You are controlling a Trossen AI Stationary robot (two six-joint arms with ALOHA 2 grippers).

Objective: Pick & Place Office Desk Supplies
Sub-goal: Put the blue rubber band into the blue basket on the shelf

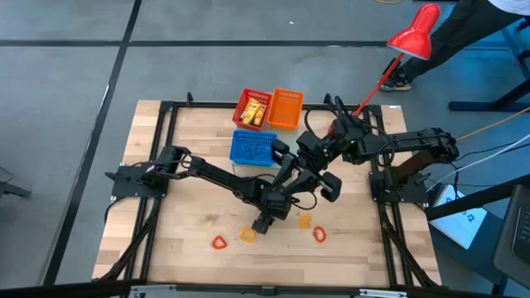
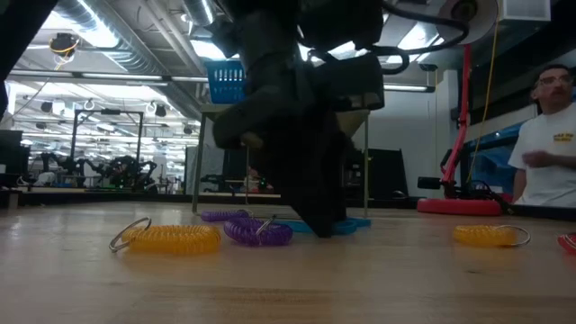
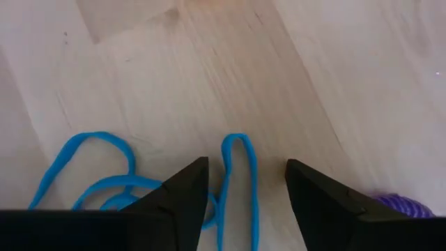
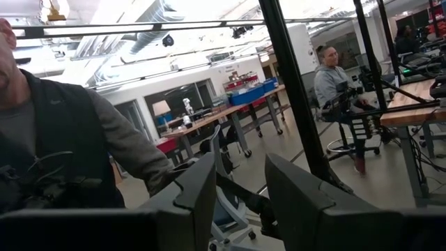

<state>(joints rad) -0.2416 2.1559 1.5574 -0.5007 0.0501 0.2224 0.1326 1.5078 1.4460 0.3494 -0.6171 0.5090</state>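
Note:
My left gripper (image 1: 263, 223) (image 3: 245, 164) points down at the table's near middle, open. Its fingertips stand on either side of a thin blue loop (image 3: 240, 174) that lies flat on the wood among a tangle of blue loops (image 3: 90, 174). A purple coil (image 3: 404, 206) (image 2: 256, 231) lies beside them. Yellow coils (image 2: 171, 237) (image 2: 486, 236) rest on the table to either side. Orange and red loops (image 1: 248, 235) (image 1: 219, 242) (image 1: 319, 234) lie near the front edge. My right gripper (image 4: 240, 164) is raised high, open, with nothing between its fingers, facing the room.
Red (image 1: 254, 108), orange (image 1: 286, 108) and blue (image 1: 253, 147) mesh baskets stand at the table's far middle. A red desk lamp (image 1: 414, 33) leans in at the far right. People stand and sit beyond the table (image 2: 544, 135). Bare wood lies at the table's left (image 1: 166, 232).

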